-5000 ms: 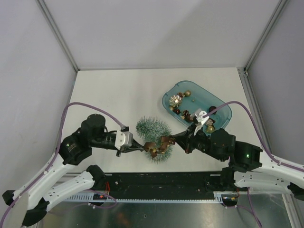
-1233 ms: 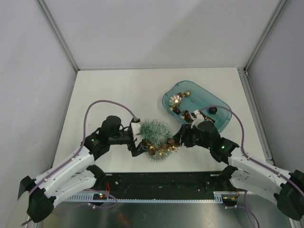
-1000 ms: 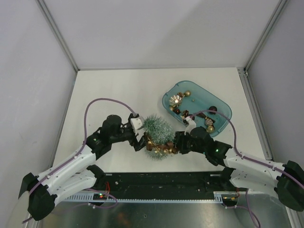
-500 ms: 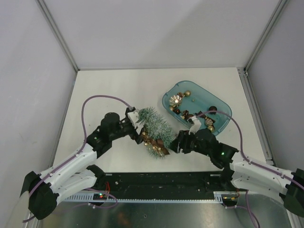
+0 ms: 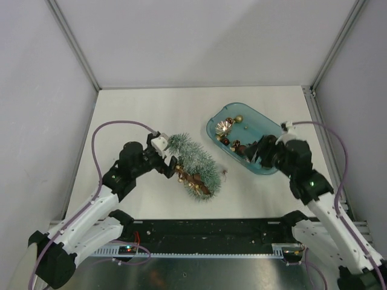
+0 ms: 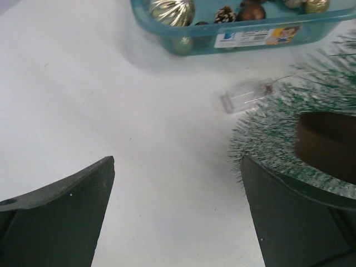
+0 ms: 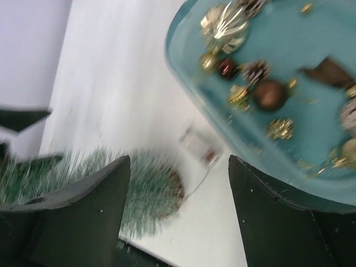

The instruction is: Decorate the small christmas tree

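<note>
**Heads up: your tree is lying down and both grippers are running empty**
Your left gripper (image 6: pixel 178 167) is sitting jaws apart beside the small christmas tree (image 5: pixel 193 166), which is lying tipped mid-table, left of the teal tray (image 5: pixel 257 124). Bumping it risks rolling it and shedding ornaments (image 5: pixel 184 176). Your right gripper (image 7: pixel 179 167) is hovering over the tray, jaws apart too.

Tray label (image 6: pixel 253 36) — print unreadable

I work over a white surface (image 5: pixel 145 115), evenly lit. Pale grey walls (image 5: pixel 199 42) rise behind it and beside it, joined by metal corner posts (image 5: pixel 72 42). A black rail (image 5: pixel 205 232) lines its near edge.
</note>
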Action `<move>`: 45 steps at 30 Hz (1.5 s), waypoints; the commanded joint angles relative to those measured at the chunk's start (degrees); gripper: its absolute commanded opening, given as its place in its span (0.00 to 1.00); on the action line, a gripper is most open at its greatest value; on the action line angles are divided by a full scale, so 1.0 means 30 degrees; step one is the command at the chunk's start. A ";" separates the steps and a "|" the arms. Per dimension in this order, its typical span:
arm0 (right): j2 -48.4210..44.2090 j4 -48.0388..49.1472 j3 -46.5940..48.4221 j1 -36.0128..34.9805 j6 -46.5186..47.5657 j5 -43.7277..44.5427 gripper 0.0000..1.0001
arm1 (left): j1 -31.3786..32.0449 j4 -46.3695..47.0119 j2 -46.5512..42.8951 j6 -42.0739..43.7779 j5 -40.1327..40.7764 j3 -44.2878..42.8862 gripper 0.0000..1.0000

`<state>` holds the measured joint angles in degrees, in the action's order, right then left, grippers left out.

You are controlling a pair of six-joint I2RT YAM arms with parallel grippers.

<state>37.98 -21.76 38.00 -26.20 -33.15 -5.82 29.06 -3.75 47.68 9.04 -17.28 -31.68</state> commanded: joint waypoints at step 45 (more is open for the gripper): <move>2.9134 0.3634 1.8122 0.3336 0.2591 0.6144 0.48 | -0.4735 -0.6508 0.1687 0.1529 -0.0295 -0.4915 1.00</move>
<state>126.23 -12.08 93.67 -15.55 -24.01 9.76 15.38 -23.86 54.72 13.08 -16.75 -47.31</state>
